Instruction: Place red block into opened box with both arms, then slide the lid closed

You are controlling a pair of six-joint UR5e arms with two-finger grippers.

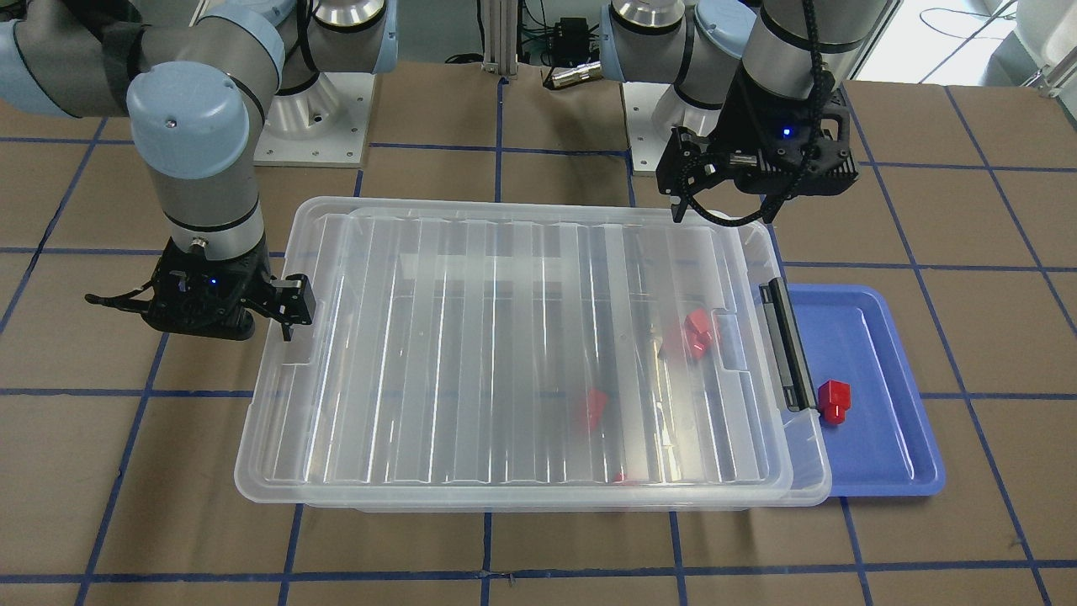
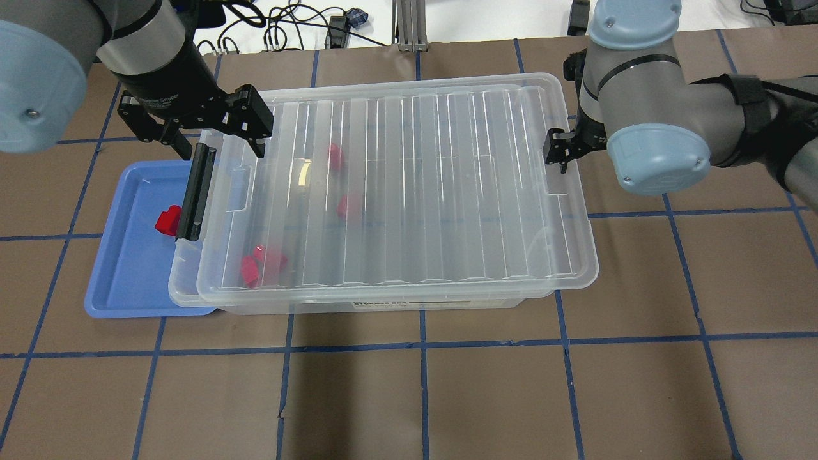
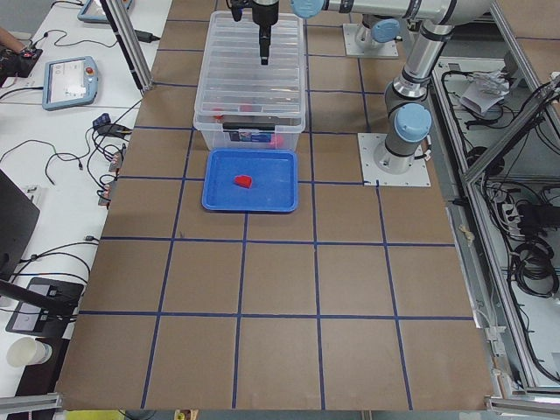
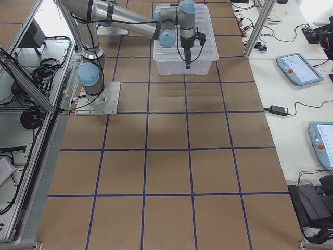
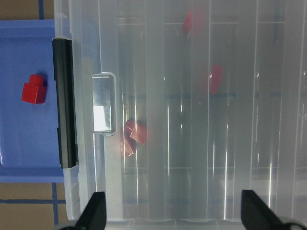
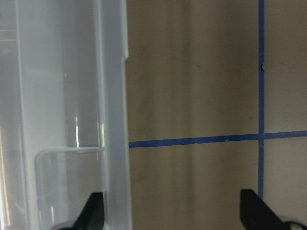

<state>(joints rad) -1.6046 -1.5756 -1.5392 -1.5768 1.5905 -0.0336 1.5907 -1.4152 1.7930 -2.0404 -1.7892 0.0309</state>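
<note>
Red block: the red block (image 1: 834, 401) lies in the blue tray (image 1: 892, 471), outside the box and just beside the lower end of the black bar, right of centre in the front-facing view.
Box: the clear box (image 2: 182, 289) stands mid-table with its long side across the frame. Its black bar (image 2: 195, 191) is on the short end next to the tray.
Lid: the ridged lid (image 2: 447, 191) lies flat on the box but not flush. At the bar end a narrow strip of the box's rim shows beyond the lid's edge.
Inside the box: other red blocks (image 2: 262, 263) show blurred through the lid, mostly toward the bar end.
Left gripper: the left gripper (image 2: 222, 149) is at the upper left of the overhead view, above the box's far corner at the bar end. Its jaws are spread wide and hold nothing, with both fingers over the lid. It does not touch the lid.
Right gripper: the right gripper (image 1: 192, 313) is at the opposite short end, at the left of the front-facing view. Its jaws are spread wide with nothing gripped. In its wrist view one finger is over the lid's rim and the other over bare table.
Writing: a label strip (image 2: 409, 305) on the box's near long wall carries dark print too small to read. White lettering on the left gripper's black collar is also illegible.
Table: the table (image 2: 486, 383) is brown board crossed by a grid of blue tape.
</note>
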